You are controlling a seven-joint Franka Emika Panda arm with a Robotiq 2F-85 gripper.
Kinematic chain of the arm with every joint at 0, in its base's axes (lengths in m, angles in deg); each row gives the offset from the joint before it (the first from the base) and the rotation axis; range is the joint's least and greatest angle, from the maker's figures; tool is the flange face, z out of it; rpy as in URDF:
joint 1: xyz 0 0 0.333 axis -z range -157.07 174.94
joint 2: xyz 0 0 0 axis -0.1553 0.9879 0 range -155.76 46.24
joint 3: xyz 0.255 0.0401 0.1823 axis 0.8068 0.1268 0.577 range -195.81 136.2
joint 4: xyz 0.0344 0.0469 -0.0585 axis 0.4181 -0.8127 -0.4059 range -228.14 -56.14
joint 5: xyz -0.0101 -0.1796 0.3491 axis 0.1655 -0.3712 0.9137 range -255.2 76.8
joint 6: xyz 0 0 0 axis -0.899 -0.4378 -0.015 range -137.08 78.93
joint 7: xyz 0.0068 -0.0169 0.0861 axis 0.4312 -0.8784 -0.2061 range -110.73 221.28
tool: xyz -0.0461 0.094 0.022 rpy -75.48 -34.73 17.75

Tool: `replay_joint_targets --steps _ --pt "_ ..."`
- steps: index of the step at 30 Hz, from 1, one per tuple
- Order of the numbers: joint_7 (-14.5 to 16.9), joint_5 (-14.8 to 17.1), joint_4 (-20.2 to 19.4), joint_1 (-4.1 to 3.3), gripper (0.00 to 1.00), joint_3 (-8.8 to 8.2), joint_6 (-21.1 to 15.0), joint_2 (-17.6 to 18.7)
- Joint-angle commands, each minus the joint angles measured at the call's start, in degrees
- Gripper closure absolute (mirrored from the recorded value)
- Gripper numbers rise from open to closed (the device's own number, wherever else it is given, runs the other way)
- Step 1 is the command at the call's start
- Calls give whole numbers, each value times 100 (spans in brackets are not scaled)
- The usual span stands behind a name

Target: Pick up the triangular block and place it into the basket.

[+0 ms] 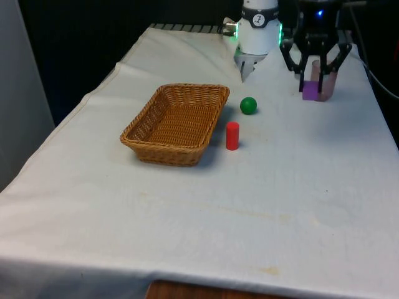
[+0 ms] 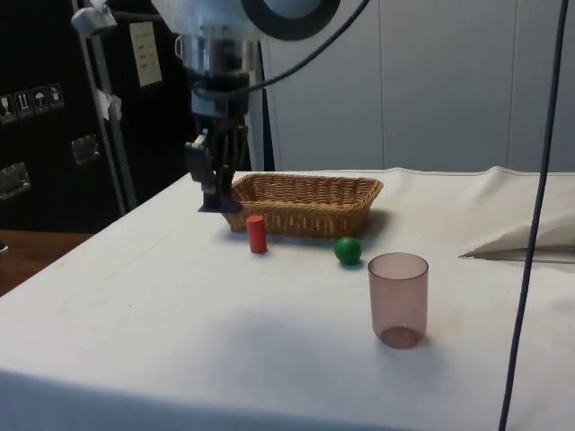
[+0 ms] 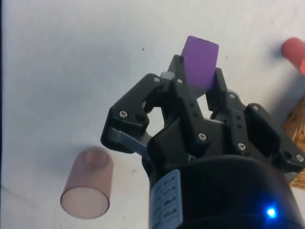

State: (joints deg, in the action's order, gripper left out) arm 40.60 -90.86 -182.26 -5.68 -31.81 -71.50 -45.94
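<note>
The black two-finger gripper [image 3: 200, 78] is clenched on the purple triangular block [image 3: 200, 61], which sits pinched between the two fingers [image 3: 180, 81] with its flat face sticking out past their tips. In the side view the gripper [image 2: 218, 199] hangs in the air above the white cloth-covered table [image 2: 180, 314], and the block [image 2: 219, 205] shows as a small dark-purple wedge at the fingertips, clear of the cloth. In the front view the block [image 1: 309, 91] is held low in the gripper [image 1: 313, 82], off the table.

The woven wicker basket [image 1: 176, 122] lies to one side of the gripper, well apart from it; in the side view its near rim [image 2: 305, 203] sits just behind the held block. The red upright cylinder [image 2: 257, 233] stands below and well to one side of the gripper, near the green ball [image 2: 348, 250]. The translucent pinkish plastic cup [image 2: 398, 299] stands upright on the cloth, farther from the gripper than the ball in the side view; in the front view the cup [image 1: 326, 81] appears directly behind the fingers.
</note>
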Motion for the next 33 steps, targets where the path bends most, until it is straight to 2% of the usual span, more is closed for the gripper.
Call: replay_joint_targets --steps 1,3,6,9,20,23,26,27,28,33 --pt "-34 -57 -23 -11 67 -17 80 -97" --pt "6 0 0 0 67 0 92 -92" --pt "6 -63 -34 11 67 -34 252 -286" --pt "57 -46 -109 17 67 -63 235 -367" --pt "92 -11 -120 11 67 -74 264 -378" --pt "155 6 -138 40 67 -109 264 -390" --pt "246 17 -155 57 67 -172 264 -401" --pt "183 -6 -120 34 67 -166 275 -372" --pt "275 23 -160 63 67 -195 264 -407" --pt "493 52 -195 92 67 -384 264 -430"
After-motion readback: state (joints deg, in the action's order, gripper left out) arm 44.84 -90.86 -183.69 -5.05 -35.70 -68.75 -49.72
